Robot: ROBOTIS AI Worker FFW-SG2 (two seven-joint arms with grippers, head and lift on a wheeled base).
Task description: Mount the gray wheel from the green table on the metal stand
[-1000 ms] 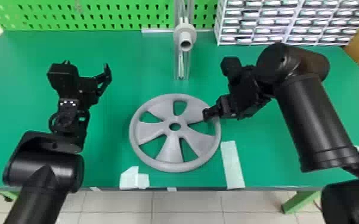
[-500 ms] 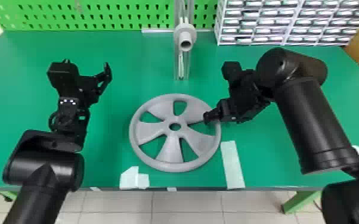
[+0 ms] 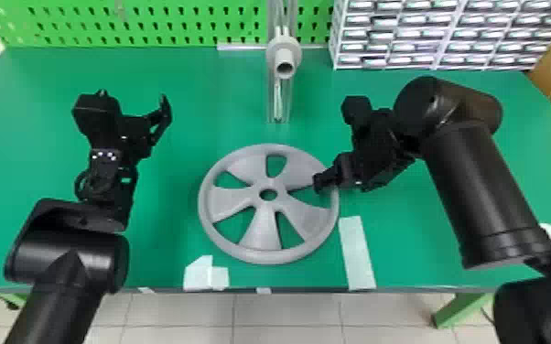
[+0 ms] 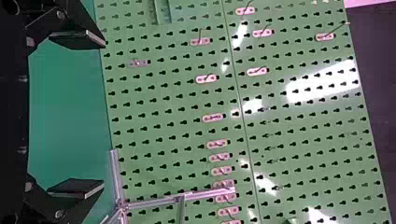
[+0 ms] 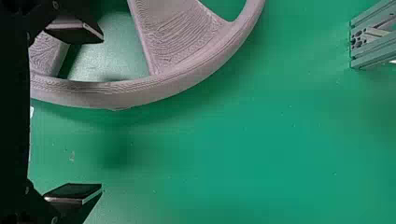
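The gray wheel lies flat on the green table. Behind it rises the metal stand, with a gray hub facing forward. My right gripper is over the wheel's right rim in the head view. In the right wrist view, the wheel's rim passes between the spread fingers of my right gripper, nearer to one finger and not pinched. My left gripper is parked above the table's left side. Seen from its wrist, the left gripper is open with nothing between its fingers.
A green pegboard runs along the table's back edge. Small-parts drawers stand at the back right. White tape is stuck near the front edge, right of the wheel, and more tape pieces are at the front left.
My right gripper has shifted very slightly at the wheel's right rim. The wheel and the left arm have stayed where they were.
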